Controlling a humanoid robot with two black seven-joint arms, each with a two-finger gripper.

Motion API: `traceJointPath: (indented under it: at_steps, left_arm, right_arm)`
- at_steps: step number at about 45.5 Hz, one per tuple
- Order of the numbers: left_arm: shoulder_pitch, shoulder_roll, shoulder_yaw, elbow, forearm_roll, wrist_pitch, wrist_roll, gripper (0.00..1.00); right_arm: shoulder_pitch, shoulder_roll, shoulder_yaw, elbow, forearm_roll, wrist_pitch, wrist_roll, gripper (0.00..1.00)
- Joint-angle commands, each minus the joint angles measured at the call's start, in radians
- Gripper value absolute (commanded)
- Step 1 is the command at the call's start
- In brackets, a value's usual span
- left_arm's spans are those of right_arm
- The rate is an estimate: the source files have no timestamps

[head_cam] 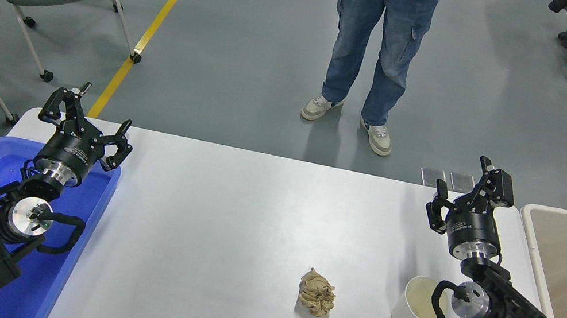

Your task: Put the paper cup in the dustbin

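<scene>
The paper cup [414,305], white with a cream inside, stands upright on the white table [249,223] near the front right, partly behind my right arm's wrist. The beige dustbin [535,250] sits off the table's right edge, and only its left part shows. My right gripper [470,186] is open and empty, raised above the table's far right, well beyond the cup. My left gripper [86,115] is open and empty, parked over the far end of the blue tray.
A crumpled tan paper ball [317,292] lies on the table left of the cup. A blue plastic tray [67,261] lies at the table's left under my left arm. A person in jeans [375,53] stands beyond the far edge. Chairs stand at the back left.
</scene>
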Motion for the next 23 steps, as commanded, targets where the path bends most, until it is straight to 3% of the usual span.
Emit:
traceJointPath:
  at_steps: [1,8,23]
  left_arm:
    - [0.0,0.0,0.0,0.0,0.0,0.0,0.0,1.0]
    - [0.006,-0.041,-0.028,0.006,-0.014,0.009,-0.117,1.0]
    - [0.006,-0.04,-0.025,0.009,-0.015,0.009,-0.12,1.0]
  right_arm:
    - [-0.011,0.0,0.0,0.001,0.003,0.0,0.001,1.0]
    - [-0.012,0.0,0.0,0.001,0.003,0.002,0.001,1.0]
    - [-0.006,0.0,0.004,0.001,0.003,0.002,0.001,1.0]
